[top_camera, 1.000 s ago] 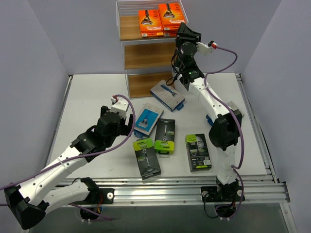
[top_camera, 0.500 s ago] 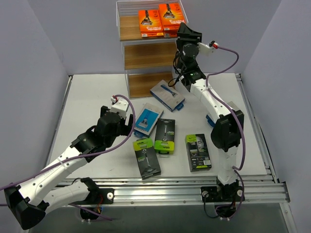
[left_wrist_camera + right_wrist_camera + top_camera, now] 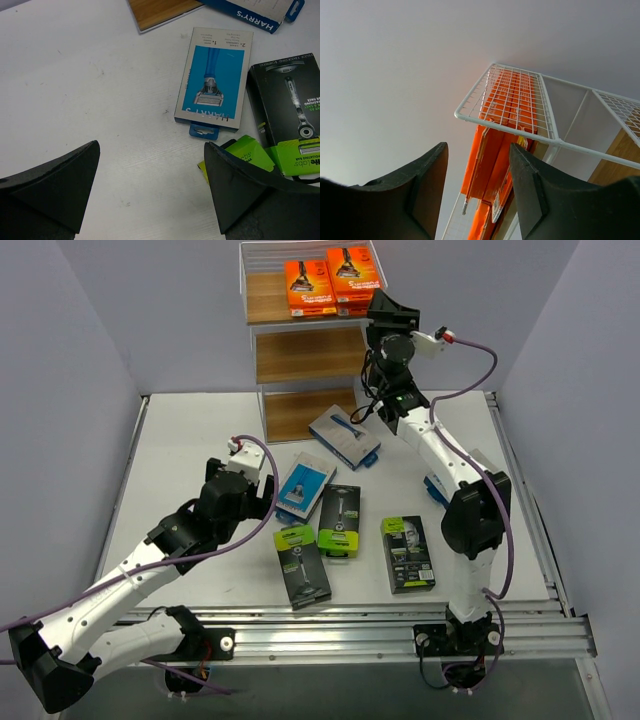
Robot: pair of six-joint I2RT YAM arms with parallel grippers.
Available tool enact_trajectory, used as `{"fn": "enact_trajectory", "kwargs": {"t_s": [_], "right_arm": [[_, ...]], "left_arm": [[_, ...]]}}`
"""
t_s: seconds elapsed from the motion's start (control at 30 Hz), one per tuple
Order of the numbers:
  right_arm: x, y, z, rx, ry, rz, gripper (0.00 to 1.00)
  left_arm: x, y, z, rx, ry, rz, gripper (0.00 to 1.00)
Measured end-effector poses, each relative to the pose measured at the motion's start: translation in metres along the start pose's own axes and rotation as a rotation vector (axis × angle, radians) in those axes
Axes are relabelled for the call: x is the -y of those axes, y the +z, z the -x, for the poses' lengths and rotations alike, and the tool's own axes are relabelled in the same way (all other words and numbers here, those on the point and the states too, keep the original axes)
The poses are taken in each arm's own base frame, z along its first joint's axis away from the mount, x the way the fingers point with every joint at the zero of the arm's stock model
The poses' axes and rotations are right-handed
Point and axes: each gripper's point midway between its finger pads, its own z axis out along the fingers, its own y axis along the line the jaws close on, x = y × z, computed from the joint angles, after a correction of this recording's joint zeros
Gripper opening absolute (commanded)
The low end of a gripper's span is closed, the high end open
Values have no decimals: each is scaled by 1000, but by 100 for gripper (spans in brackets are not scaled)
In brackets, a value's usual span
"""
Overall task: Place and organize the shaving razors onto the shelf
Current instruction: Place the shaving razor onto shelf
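White table (image 3: 180,440), purple walls (image 3: 90,330); shelf (image 3: 300,355) top centre. On top tier: orange packs (image 3: 330,285); other razors (image 3: 340,515) loose mid-frame. Empty, half-open right gripper (image 3: 477,147) close by shelf: could clip it, topple packs. Empty left gripper (image 3: 152,145) wide open, lower left.

shelf (image 3: 300,355) is showing white wire and light brown boards | orange packs (image 3: 328,282) are showing dark print | black packs (image 3: 340,522) are wearing lime-green tops | blue-and-white pack (image 3: 306,485) is showing a blue panel on grey-white | table (image 3: 190,440) is reading white
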Motion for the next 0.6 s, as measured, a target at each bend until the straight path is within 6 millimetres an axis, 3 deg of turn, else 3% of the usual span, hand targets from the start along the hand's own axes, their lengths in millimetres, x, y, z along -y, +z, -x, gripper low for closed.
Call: {"fn": "enact_trajectory", "kwargs": {"t_s": [0.3,0.6], "right_arm": [[-3,-17,19,-11,-19,-8,50],[8,-52,42,-48,-90,-41,52]], "left_arm": [[-3,1,-1,-3,13,18,94],[-11,2,-6,-9,43,61,94]]}}
